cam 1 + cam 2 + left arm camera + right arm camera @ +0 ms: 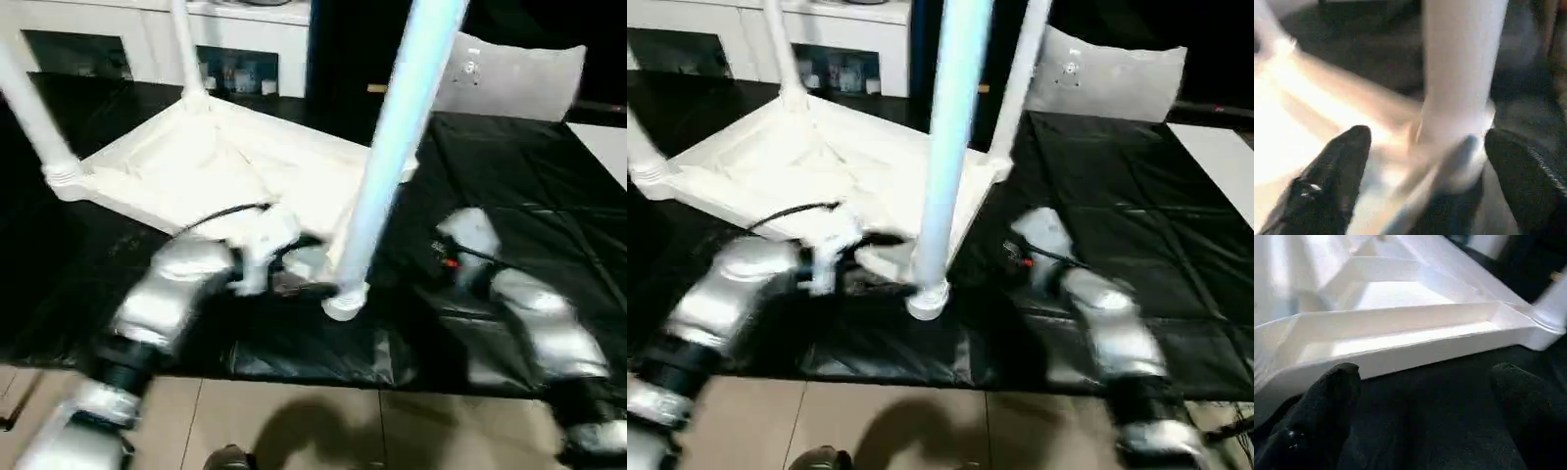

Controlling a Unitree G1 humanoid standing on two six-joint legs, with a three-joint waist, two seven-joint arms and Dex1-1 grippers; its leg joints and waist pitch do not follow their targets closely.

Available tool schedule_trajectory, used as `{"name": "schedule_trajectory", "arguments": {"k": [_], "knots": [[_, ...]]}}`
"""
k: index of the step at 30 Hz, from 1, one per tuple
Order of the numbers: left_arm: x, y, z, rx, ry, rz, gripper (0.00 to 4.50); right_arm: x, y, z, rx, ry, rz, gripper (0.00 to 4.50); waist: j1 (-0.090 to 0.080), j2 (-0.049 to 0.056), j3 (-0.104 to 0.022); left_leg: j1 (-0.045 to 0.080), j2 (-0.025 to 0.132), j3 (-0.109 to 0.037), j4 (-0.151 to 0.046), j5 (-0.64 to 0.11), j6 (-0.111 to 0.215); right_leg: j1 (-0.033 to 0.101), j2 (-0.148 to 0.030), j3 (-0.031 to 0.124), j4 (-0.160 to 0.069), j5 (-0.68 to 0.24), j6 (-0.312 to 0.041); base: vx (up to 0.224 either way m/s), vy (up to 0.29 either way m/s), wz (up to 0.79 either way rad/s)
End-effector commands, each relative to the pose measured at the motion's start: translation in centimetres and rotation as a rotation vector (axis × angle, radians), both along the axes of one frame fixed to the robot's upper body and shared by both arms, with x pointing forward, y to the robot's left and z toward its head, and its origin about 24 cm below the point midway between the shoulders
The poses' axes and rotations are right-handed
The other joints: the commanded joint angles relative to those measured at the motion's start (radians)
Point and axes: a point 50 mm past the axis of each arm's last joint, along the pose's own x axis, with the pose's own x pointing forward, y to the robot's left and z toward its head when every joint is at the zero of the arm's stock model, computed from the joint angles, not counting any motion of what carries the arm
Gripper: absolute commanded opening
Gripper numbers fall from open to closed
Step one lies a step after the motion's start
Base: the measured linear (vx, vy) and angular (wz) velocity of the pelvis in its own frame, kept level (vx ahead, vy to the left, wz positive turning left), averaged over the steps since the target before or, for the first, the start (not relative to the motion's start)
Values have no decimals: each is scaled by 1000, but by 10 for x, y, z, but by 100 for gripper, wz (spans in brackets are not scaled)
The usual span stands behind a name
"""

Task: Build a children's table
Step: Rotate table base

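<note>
Tabletop (225, 166) upside down, legs pointing up!
Nearest leg (387, 157) stands upright between the left gripper's open fingers; right gripper (1425, 416) gapes empty beside the rim.

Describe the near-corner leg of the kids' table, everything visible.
The near-corner leg is a long white plastic-looking tube, tapered, rising steeply out of frame with a slight tilt. Its ringed collar sits at the table top's near corner, on the black cover. The left hand is open, its fingers either side of the collar; contact unclear.
</note>
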Motion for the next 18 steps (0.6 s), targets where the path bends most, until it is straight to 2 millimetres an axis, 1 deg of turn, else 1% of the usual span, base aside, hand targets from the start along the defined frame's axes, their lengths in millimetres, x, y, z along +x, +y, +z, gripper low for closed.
{"name": "schedule_trajectory", "arguments": {"k": [1, 3, 5, 6, 7, 8, 9, 11, 12, 13, 14, 16, 18], "knots": [[2, -7, 2, 62, -42, -78, 371, -5, 2, 8, -8, -26, 91, 450, 1, -1, -76, 39, 39, -1, -69, -199, 24, 29, -58, 15, -68, -33, -221, 0, 0, 0], [3, -6, 1, 108, -38, -103, 346, -9, 1, 9, -29, -18, 148, 450, 5, -2, -78, 37, 40, -1, -68, -184, 32, 31, -61, 13, -65, -10, -232, 0, 0, 0], [6, -5, 0, 149, -49, -127, 342, -14, 1, 10, -49, -7, 209, 450, 5, -3, -77, 34, 40, -1, -67, -179, 39, 32, -63, 13, -63, 0, -241, 0, 0, 0], [8, -6, 1, 163, -57, -137, 336, -17, 0, 11, -58, -3, 243, 450, 5, -2, -78, 36, 39, -1, -66, -190, 41, 32, -64, 12, -66, -17, -244, 0, 0, 0], [11, -7, 1, 171, -66, -144, 322, -18, 0, 11, -61, 2, 268, 450, 5, -5, -76, 35, 38, 0, -66, -200, 44, 32, -63, 13, -70, -36, -243, 0, 0, 0], [13, -9, 2, 186, -84, -153, 311, -21, 1, 12, -61, 7, 297, 450, 6, -4, -76, 35, 39, -1, -67, -205, 43, 32, -64, 13, -68, -43, -243, 0, 0, 0], [17, -11, 2, 213, -110, -160, 305, -23, 1, 12, -63, 16, 321, 450, 6, -7, -77, 35, 40, -1, -66, -206, 44, 34, -66, 13, -70, -49, -241, 0, 0, 0], [20, -13, 2, 249, -141, -170, 300, -25, 1, 12, -67, 26, 346, 450, 6, -8, -77, 34, 42, -3, -67, -202, 47, 34, -67, 11, -69, -48, -243, 0, 0, 0], [22, -13, 1, 290, -157, -179, 290, -25, 2, 10, -71, 33, 357, 450, 6, -9, -78, 33, 42, -3, -65, -195, 49, 34, -68, 11, -67, -41, -247, 0, 0, 0], [25, -13, 0, 344, -179, -190, 290, -26, 2, 8, -77, 42, 372, 450, 6, -9, -78, 32, 41, -3, -65, -190, 52, 34, -67, 11, -68, -39, -243, 0, 0, 0], [26, -13, 0, 355, -183, -192, 266, -27, 2, 7, -78, 45, 376, 450, 6, -10, -78, 32, 41, -3, -65, -188, 53, 33, -68, 11, -67, -37, -243, 0, 0, 0], [28, -14, 0, 381, -193, -198, 262, -27, 3, 1, -80, 57, 384, 450, 4, -10, -80, 31, 42, -3, -63, -172, 60, 34, -68, 9, -63, -5, -258, 0, 0, 0], [31, -16, 1, 409, -198, -210, 251, -25, 5, -11, -82, 79, 384, 450, 4, -10, -81, 32, 40, -1, -60, -172, 62, 32, -69, 9, -64, -4, -270, 0, 0, 0]]}}
